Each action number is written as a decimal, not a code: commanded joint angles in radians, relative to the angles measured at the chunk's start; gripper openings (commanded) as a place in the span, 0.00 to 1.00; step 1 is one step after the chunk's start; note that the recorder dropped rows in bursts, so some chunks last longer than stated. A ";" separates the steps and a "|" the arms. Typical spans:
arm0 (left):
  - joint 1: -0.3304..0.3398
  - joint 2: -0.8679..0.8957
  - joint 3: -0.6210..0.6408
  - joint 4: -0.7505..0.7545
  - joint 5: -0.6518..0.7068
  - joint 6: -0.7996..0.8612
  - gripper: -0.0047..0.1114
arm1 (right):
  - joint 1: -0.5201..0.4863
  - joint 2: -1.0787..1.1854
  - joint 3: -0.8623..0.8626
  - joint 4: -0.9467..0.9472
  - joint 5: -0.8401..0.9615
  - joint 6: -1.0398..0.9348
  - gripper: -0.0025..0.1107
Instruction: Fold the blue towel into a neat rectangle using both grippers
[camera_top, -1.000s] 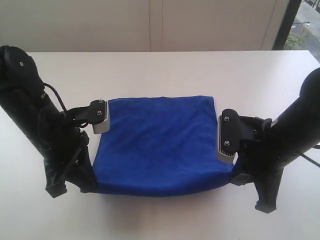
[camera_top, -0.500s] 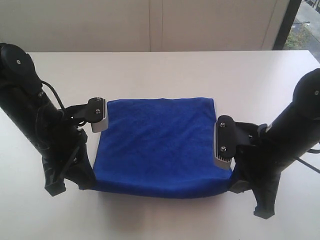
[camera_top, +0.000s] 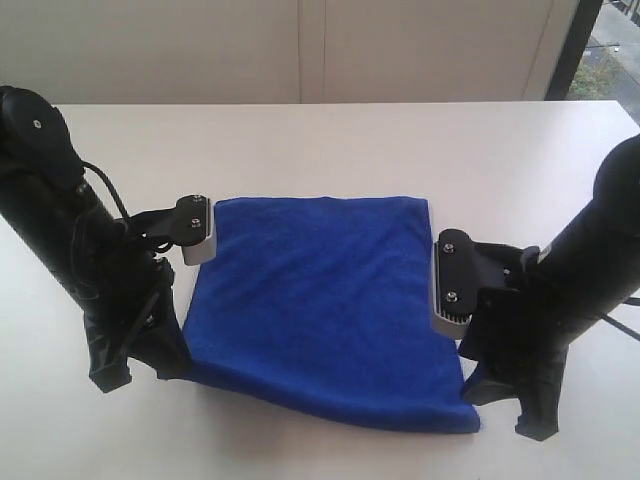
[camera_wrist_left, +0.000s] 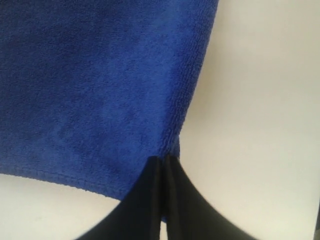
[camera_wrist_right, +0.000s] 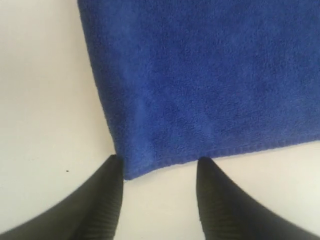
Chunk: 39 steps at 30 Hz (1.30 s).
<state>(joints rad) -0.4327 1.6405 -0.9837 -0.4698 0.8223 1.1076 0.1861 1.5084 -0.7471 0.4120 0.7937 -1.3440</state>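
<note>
The blue towel (camera_top: 320, 290) lies doubled over on the white table (camera_top: 330, 150), its near edge sagging lower toward the right. My left gripper (camera_top: 172, 362) is at the towel's near left corner. In the left wrist view the left gripper (camera_wrist_left: 165, 161) is shut on that corner of the towel (camera_wrist_left: 100, 85). My right gripper (camera_top: 482, 385) stands at the near right corner. In the right wrist view the right gripper (camera_wrist_right: 159, 164) is open; the towel (camera_wrist_right: 210, 75) rests flat on the table, its corner between the fingertips (camera_wrist_right: 112, 167) and apart from them.
A pale wall runs behind the table's far edge. At the upper right a window (camera_top: 612, 50) is visible. Both black arms (camera_top: 60, 230) reach in from the left and right, on either side of the towel.
The right gripper has opened and let go of the towel's near right corner. That corner has dropped flat onto the table, nearer the front. The left gripper still holds its corner.
</note>
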 joint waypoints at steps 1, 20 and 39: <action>0.002 -0.010 0.006 -0.003 0.019 -0.011 0.04 | 0.004 -0.059 0.005 0.014 0.098 0.017 0.42; 0.002 -0.010 0.006 -0.017 0.017 -0.011 0.04 | 0.085 -0.050 0.167 0.021 -0.169 0.014 0.42; 0.002 -0.010 0.006 -0.018 0.011 -0.011 0.04 | 0.087 0.065 0.167 0.082 -0.206 -0.046 0.38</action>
<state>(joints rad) -0.4327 1.6405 -0.9837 -0.4745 0.8176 1.1016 0.2715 1.5576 -0.5853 0.4894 0.6026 -1.3745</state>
